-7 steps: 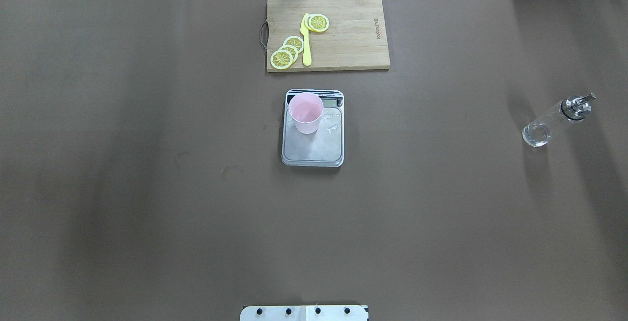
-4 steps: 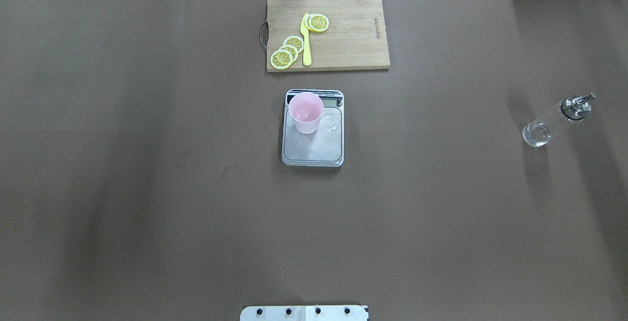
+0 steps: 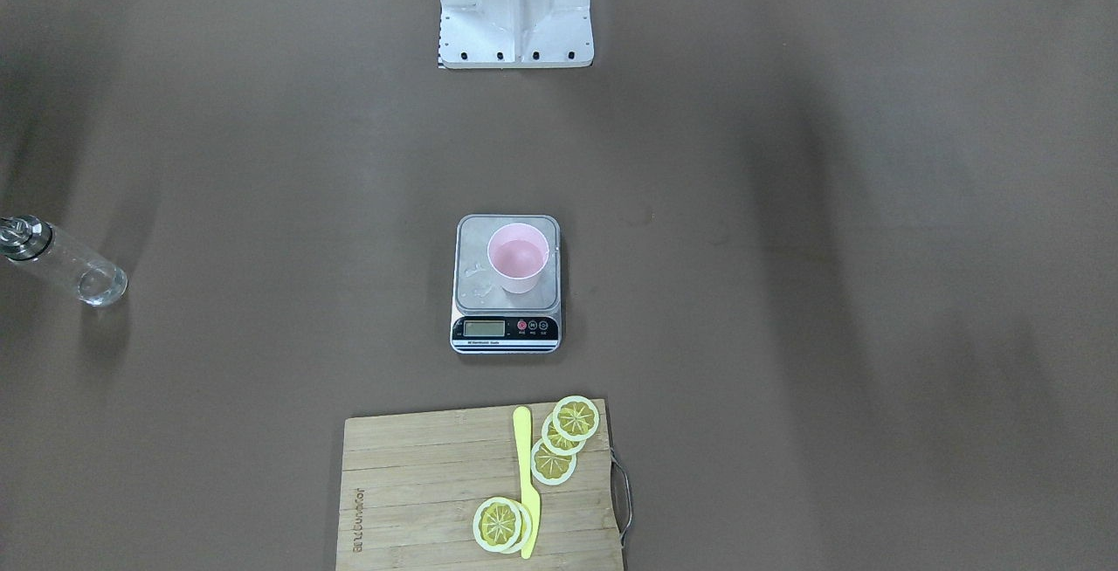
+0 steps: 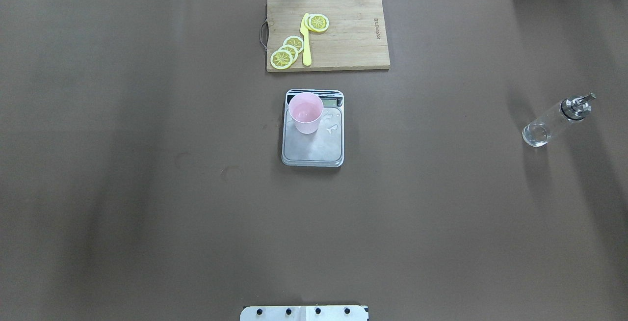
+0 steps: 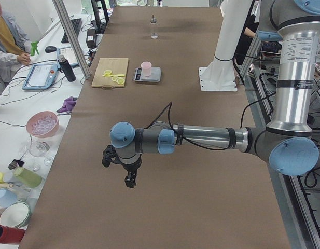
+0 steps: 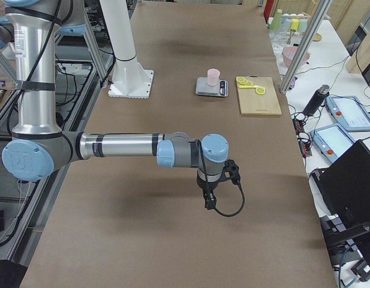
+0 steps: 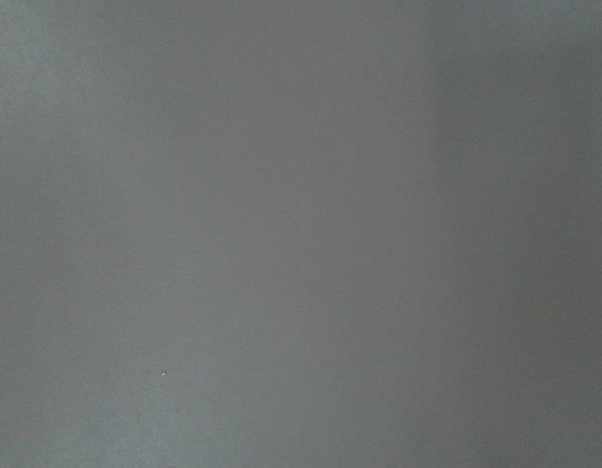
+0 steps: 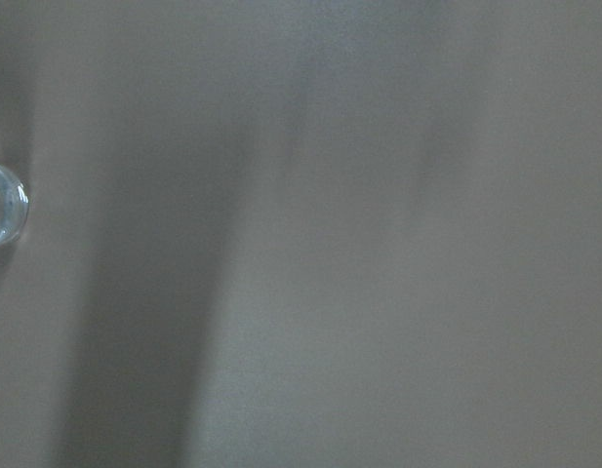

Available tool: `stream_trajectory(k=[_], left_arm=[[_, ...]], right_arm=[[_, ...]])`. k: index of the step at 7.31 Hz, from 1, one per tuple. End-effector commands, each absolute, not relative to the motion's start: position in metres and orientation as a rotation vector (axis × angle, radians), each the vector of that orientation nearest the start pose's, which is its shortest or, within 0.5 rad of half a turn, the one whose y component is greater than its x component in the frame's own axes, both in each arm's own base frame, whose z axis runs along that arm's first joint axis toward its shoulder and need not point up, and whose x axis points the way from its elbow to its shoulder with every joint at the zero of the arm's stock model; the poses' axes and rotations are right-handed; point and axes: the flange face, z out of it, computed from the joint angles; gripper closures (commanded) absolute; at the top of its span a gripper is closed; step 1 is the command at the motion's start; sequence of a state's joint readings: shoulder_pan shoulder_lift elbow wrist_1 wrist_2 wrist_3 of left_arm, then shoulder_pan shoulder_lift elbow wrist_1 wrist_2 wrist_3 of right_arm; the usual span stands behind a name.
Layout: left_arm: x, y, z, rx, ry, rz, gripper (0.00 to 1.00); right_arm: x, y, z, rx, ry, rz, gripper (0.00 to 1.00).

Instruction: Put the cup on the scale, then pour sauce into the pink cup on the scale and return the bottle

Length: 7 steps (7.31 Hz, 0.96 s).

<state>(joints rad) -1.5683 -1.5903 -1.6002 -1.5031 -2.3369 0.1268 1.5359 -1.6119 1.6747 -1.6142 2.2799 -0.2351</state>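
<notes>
A: Where's the cup [image 4: 306, 112]?

B: Upright on the scale [image 4: 314, 151], pale pink and tapered, on the plate's corner by the display, toward the robot's left. A few clear drops [image 4: 332, 128] lie on the steel just beside it.

A: And the bottle [image 4: 552, 124]?

B: Standing well off to the robot's right, about halfway from the scale to that edge of the tabletop [image 4: 147, 213]. It is glass with a metal spout, and the clear sauce [image 4: 536, 134] shows low inside. A broad stretch of brown tabletop lies between it and the scale.

A: What's close to the scale?

B: Only the board [image 4: 353, 41] with lemon slices [image 4: 287, 52], just beyond it by the far edge.

A: The arms?

B: Each reaches over its own end, well apart from the scale. The left pincer [image 5: 129, 181] and right pincer [image 6: 207, 203] point down; I cannot tell whether the fingers are apart or together.
</notes>
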Motion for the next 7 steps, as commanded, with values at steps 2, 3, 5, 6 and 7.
stream_trajectory(k=[2, 3, 5, 6, 7], left_arm=[[-0.0626, -0.5013, 0.6416, 0.031, 0.767, 0.118, 0.02], [-0.0626, -0.5027, 0.6409, 0.032, 0.767, 0.119, 0.02], [-0.0602, -0.5043, 0.6415, 0.030, 0.769, 0.124, 0.02], [-0.0602, -0.5043, 0.6415, 0.030, 0.769, 0.124, 0.02], [-0.0602, -0.5042, 0.6422, 0.028, 0.769, 0.124, 0.02]], right_arm=[[0.0456, -0.4901, 0.6272, 0.101, -0.700, -0.283, 0.00], [0.0455, -0.4915, 0.6257, 0.104, -0.700, -0.284, 0.00], [0.0455, -0.4903, 0.6256, 0.105, -0.701, -0.286, 0.00], [0.0456, -0.4901, 0.6279, 0.101, -0.700, -0.286, 0.00], [0.0455, -0.4908, 0.6272, 0.103, -0.700, -0.288, 0.00]])
